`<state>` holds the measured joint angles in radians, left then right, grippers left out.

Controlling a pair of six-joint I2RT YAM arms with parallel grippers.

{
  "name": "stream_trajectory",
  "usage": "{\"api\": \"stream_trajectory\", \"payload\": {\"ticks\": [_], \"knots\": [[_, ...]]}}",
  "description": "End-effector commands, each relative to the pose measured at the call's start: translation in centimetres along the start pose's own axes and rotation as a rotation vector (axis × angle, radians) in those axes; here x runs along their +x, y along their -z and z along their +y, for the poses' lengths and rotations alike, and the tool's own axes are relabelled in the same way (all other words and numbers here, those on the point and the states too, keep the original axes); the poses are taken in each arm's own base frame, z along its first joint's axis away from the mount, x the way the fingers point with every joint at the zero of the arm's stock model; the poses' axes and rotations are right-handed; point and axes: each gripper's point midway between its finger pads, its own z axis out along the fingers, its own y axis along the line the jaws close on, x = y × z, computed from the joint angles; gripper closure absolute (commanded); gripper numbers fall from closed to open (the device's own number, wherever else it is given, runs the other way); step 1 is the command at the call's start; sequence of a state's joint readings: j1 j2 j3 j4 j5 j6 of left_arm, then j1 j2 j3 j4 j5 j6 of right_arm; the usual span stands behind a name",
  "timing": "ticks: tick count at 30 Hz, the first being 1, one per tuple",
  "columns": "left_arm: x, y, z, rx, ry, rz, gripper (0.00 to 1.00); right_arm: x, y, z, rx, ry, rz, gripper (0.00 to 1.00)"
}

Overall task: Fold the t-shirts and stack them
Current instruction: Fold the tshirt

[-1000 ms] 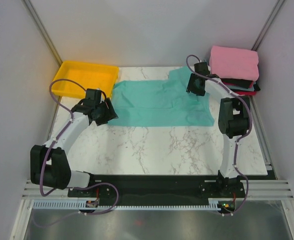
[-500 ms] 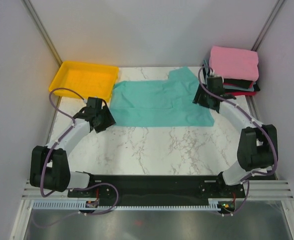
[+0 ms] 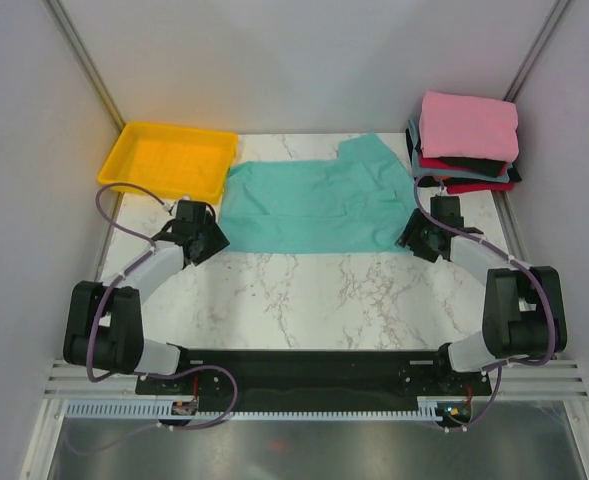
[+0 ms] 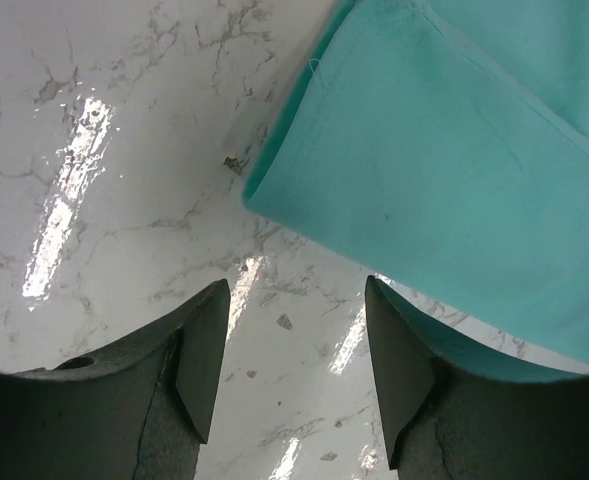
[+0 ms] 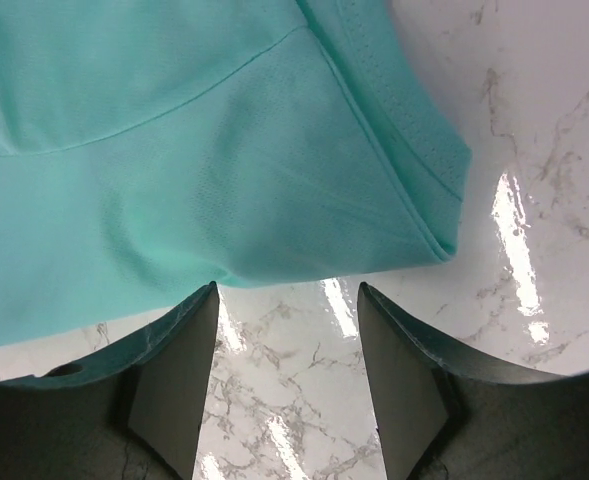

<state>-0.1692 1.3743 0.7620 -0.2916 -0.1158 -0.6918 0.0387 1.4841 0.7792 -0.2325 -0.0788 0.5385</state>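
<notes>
By the near corners of the teal t-shirt, left gripper open, empty, right gripper open, empty

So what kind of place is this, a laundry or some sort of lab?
Probably a robot test cell, not a laundry: a left arm and right arm mounted at a marble-look table, grey walls boxing it in, and a teal t-shirt partly folded near a stack of folded shirts.

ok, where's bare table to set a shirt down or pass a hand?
Free: wide marble strip between the teal shirt and the arm bases; small patch behind the shirt, beside the yellow tray. Crowded: far-right corner with the folded stack; left claw and right claw at the shirt's near corners.
</notes>
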Motion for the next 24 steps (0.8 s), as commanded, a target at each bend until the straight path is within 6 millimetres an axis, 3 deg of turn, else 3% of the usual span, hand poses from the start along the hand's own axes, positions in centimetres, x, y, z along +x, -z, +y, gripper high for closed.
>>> {"api": "stream_trajectory", "payload": {"ticks": [1,11,15,24], "knots": [[-1.7,-1.1,-0.3,-0.015,0.047,-0.054,0.36,-1.2,-0.1,-0.4,-0.005,-0.029,-0.058,0.34],[-1.6,-2.4,0.5,-0.054,0.058,-0.048,0.37,-1.1,-1.8,-4.7,0.075,-0.119,-0.054,0.36],[-1.8,-3.3,0.6,-0.070,0.060,-0.050,0.37,-1.1,-2.5,-4.9,0.070,-0.133,-0.044,0.39],[-3.0,-4.9,-0.7,-0.060,0.075,-0.053,0.41,-0.9,-3.0,-4.7,0.044,-0.141,-0.031,0.58]]}}
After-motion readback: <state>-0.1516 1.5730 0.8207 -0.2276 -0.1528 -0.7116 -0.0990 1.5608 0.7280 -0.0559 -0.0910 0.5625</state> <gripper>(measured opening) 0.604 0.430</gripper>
